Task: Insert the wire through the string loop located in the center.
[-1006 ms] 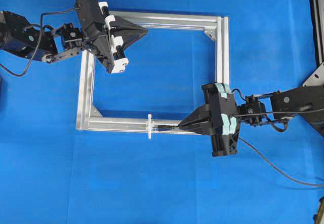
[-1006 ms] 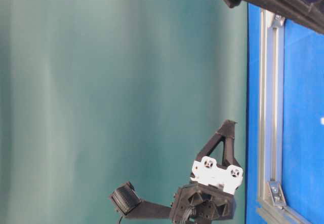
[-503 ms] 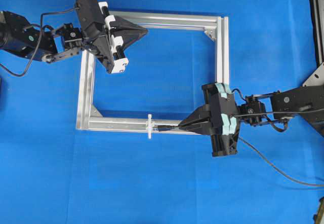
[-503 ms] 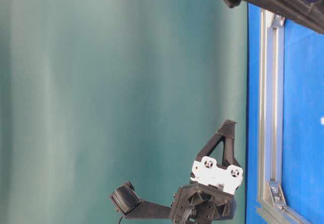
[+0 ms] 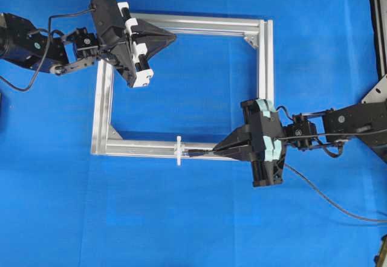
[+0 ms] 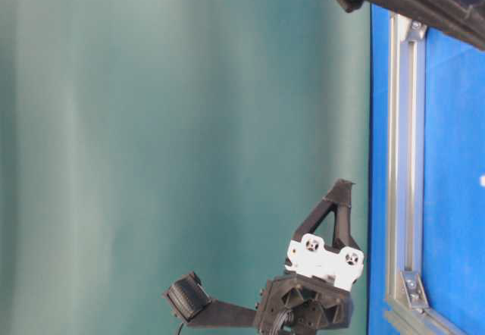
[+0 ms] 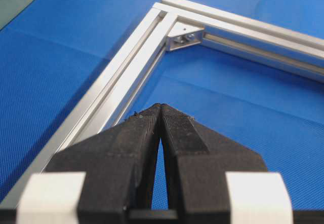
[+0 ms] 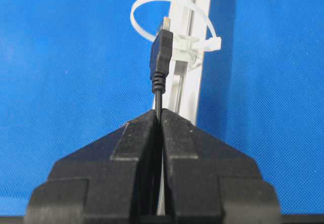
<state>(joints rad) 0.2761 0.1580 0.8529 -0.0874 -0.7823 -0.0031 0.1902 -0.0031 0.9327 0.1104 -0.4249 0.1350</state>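
Note:
My right gripper [image 5: 216, 150] [image 8: 159, 113] is shut on the black wire [image 8: 158, 98], just behind its dark plug tip [image 8: 161, 57] [image 5: 195, 153]. The plug points at the white string loop [image 8: 172, 24] [image 5: 179, 150], tied upright on the near bar of the silver frame [image 5: 139, 149]; the tip stands just short of the loop's opening. The wire trails off to the right [image 5: 329, 199]. My left gripper [image 5: 174, 36] [image 7: 160, 107] is shut and empty, over the frame's far left corner.
The silver aluminium frame lies flat on the blue mat, with corner brackets [image 7: 183, 37] [image 5: 250, 38]. A dark stand [image 5: 378, 31] is at the right edge. The table-level view shows the left gripper's body [image 6: 322, 263] beside the frame [image 6: 402, 161].

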